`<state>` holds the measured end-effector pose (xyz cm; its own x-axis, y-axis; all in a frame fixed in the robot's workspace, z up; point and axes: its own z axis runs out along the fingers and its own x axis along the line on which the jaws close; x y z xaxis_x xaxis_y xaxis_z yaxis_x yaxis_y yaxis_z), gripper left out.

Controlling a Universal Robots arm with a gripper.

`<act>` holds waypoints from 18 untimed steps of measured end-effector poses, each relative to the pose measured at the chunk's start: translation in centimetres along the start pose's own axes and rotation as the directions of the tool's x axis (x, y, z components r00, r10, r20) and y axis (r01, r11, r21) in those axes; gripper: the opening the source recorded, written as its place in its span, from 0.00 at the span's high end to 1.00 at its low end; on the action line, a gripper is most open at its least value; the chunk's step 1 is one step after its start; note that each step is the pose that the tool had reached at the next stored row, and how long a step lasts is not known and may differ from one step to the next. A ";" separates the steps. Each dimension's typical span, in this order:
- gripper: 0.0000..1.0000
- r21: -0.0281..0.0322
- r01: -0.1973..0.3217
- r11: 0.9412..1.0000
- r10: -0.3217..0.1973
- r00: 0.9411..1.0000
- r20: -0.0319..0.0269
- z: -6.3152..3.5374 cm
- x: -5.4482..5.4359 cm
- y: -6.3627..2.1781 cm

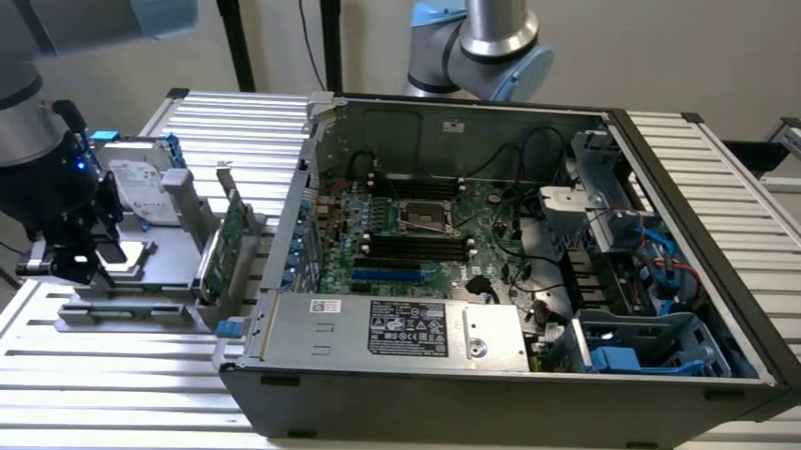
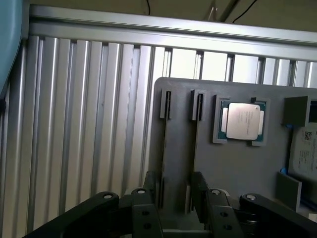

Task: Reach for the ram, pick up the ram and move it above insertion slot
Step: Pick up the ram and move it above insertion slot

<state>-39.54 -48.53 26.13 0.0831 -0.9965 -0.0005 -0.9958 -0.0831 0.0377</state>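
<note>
Jaws apart, the gripper (image 2: pixel 174 182) hangs over the gray holder (image 2: pixel 237 168) near the table's (image 2: pixel 89 124) edge on the exterior view's left, where the ram (image 2: pixel 163 148) seems to stand edge-on in a slot (image 2: pixel 165 105); a straight, centred descent astride it should serve best.

Pale wall (image 1: pixel 701 56), ribbed metal table (image 1: pixel 113 394)

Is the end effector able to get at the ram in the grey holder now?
Probably yes. The open end effector hangs just above the grey holder, its fingers on either side of the ram, which stands on edge; nothing seems to cover it.
</note>
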 end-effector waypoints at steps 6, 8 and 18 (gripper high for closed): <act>0.58 0.000 0.000 1.000 0.000 1.000 0.000 1.09 0.1 -0.11; 0.58 0.000 0.000 1.000 0.000 1.000 0.000 1.46 0.1 -0.12; 0.58 0.000 0.000 1.000 0.000 1.000 0.000 3.29 0.8 -0.13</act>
<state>-39.46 -49.36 22.84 0.0826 -0.9966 -0.0005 -0.9959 -0.0826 0.0376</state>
